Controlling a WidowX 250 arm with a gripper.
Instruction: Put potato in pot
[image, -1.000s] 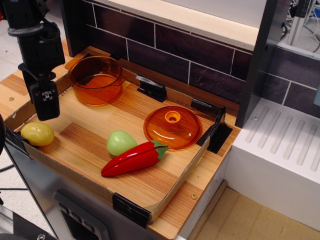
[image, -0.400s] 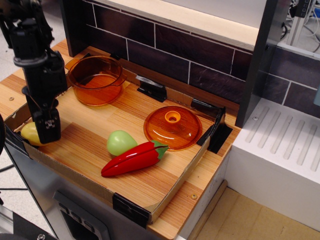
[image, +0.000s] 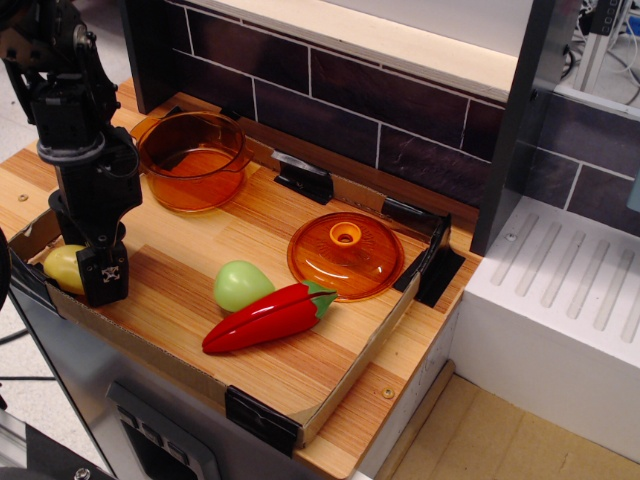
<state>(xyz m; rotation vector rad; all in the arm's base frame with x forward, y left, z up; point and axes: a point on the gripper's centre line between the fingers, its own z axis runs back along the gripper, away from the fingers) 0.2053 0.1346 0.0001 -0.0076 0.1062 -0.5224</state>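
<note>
The potato (image: 60, 268) is a small yellow oval toy at the front left corner of the cardboard tray (image: 150, 348). My black gripper (image: 93, 282) has come down right at it. Its near finger (image: 105, 276) stands against the potato's right side and hides part of it; the far finger is hidden. The jaws look open around the potato, which still rests on the wood. The pot (image: 190, 160) is a translucent amber-orange pot with side handles, empty, at the back left of the tray, beyond my arm.
A flat orange lid with a knob (image: 345, 255) lies mid-right in the tray. A pale green toy (image: 240, 285) and a red pepper (image: 265, 318) lie in front of it. A dark tiled wall runs behind; a white drainboard (image: 570, 310) is at right.
My gripper has come almost straight down to the potato at the tray's front left corner, and now covers part of it. The other things have not moved.
</note>
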